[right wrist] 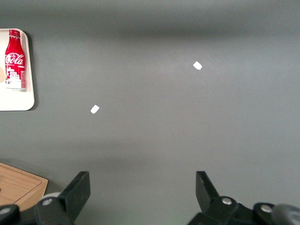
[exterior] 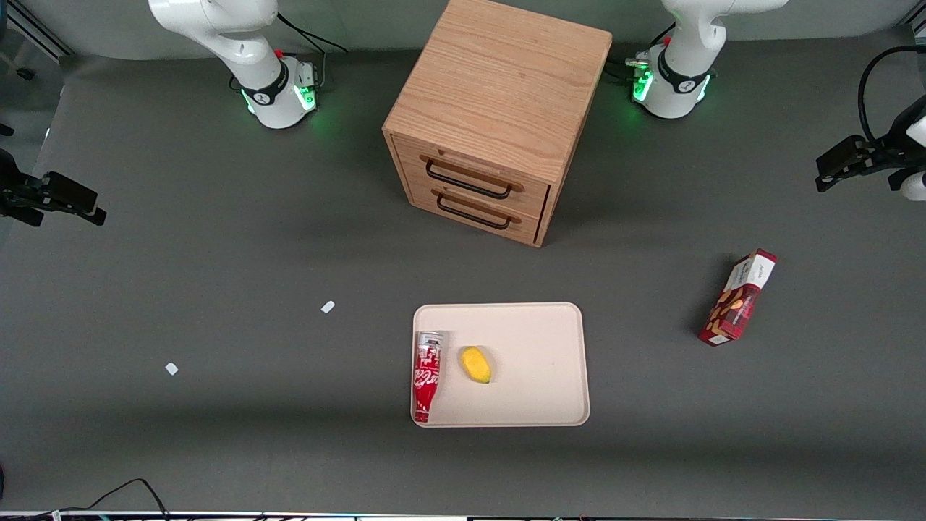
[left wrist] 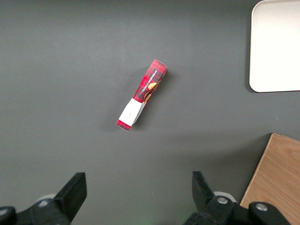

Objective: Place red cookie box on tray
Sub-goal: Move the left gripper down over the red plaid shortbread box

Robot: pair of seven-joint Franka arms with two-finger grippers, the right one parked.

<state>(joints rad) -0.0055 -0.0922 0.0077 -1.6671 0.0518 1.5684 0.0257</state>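
Observation:
The red cookie box (exterior: 738, 298) lies on the grey table toward the working arm's end, apart from the tray, with its white end panel pointing away from the front camera. In the left wrist view the cookie box (left wrist: 143, 93) lies flat and slanted, with nothing touching it. The beige tray (exterior: 535, 347) sits in front of the drawer cabinet; one corner of the tray (left wrist: 276, 47) shows in the wrist view. My left gripper (exterior: 825, 177) hangs above the table, farther from the front camera than the box. Seen from the wrist, the gripper (left wrist: 138, 183) is open and holds nothing.
On the tray lie a red-and-white soda bottle (exterior: 427, 375) and a small yellow fruit (exterior: 476, 364). The wooden drawer cabinet (exterior: 492, 108) stands farther from the front camera than the tray. Two small white scraps (exterior: 328, 307) (exterior: 171, 369) lie toward the parked arm's end.

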